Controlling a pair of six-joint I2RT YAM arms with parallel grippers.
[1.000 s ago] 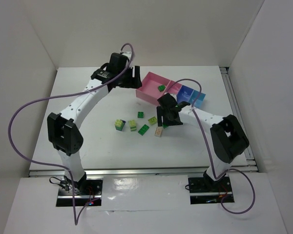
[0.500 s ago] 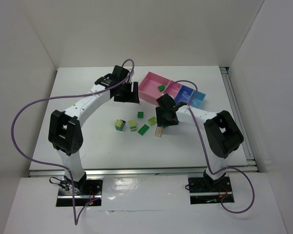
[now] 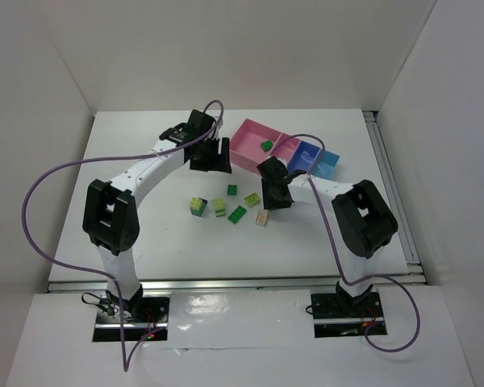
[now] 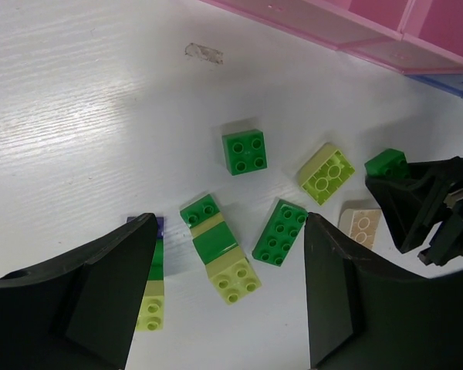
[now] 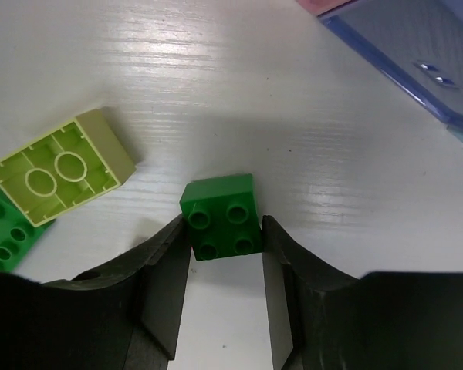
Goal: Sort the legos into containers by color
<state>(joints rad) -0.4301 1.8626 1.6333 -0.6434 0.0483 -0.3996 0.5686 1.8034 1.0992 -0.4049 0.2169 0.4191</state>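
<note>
On the white table (image 3: 145, 234), the bins (image 3: 248, 143) sit toward one o'clock. My left gripper (image 4: 228, 254) hangs spread above scattered legos (image 4: 245, 152). My right gripper (image 5: 225, 231) pinches a dark green brick (image 5: 220, 216) resting on the table; a lime brick (image 5: 58, 173) crowds it at nine o'clock.

Left arm (image 3: 141, 173): I reach forward with the elbow bent and the wrist tipped down; my left gripper (image 4: 230, 231) hangs with jaws wide apart. Right arm (image 3: 327, 189): I stretch low toward the centre; my right gripper (image 5: 224, 223) presses both sides of a small green brick (image 5: 221, 214).
</note>
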